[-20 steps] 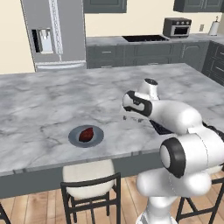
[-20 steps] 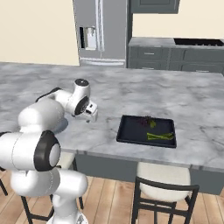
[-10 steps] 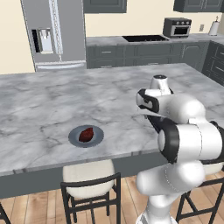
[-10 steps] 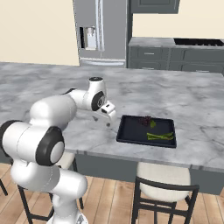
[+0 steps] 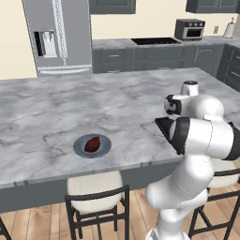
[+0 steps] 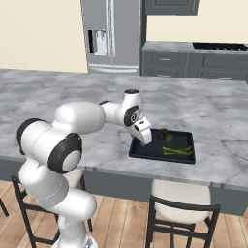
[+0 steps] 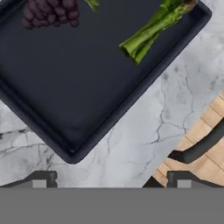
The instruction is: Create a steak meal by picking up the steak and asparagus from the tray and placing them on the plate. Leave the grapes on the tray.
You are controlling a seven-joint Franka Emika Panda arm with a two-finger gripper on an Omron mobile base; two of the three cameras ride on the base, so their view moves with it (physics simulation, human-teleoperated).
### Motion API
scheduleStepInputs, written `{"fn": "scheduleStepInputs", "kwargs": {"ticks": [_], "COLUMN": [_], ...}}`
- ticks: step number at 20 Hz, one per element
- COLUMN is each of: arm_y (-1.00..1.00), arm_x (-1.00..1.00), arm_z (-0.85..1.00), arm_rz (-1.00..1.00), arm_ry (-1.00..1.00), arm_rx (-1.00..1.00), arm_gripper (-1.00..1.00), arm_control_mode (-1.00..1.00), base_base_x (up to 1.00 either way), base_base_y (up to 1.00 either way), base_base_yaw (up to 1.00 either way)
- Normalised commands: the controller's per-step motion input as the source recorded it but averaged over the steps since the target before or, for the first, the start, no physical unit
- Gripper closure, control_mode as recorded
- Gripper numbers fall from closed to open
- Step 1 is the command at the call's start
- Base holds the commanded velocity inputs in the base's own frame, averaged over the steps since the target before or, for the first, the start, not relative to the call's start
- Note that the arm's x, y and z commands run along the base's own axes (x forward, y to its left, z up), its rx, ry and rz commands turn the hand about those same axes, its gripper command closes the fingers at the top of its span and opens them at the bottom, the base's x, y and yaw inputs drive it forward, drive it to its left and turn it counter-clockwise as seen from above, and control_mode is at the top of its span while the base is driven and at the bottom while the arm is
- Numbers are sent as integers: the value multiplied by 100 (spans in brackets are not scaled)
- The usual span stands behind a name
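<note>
The steak lies on the round grey plate, lower left of centre in the left base view, on the marble bench near its front edge. The plate stands well apart from the tray, whose corner shows beside the arm at right of centre in that view.

In the right base view the black tray sits right of centre, near the bench's front edge. The asparagus lies along the tray's near right part; the grapes sit toward its far edge, apart from the stalks.

The tool hangs over the tray's left end in the right base view. In the hand view its two finger tips rise at the bottom, wide apart with nothing between them: tool open and empty. That view shows the tray filling the upper left, grapes at the top edge, asparagus at upper right, both inside the rim.
</note>
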Motion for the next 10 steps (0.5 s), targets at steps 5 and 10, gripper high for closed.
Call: {"fn": "scheduleStepInputs", "kwargs": {"ticks": [5,10], "arm_y": [-98,-75], "arm_x": [25,29], "arm_z": [-5,-4], "arm_rz": [-20,-8], "arm_ry": [0,-2], "arm_rx": [3,6], "arm_gripper": [-100,-100], "arm_control_mode": [-100,-100], "base_base_x": [0,0], "base_base_y": [0,0], "base_base_yaw": [0,0]}}
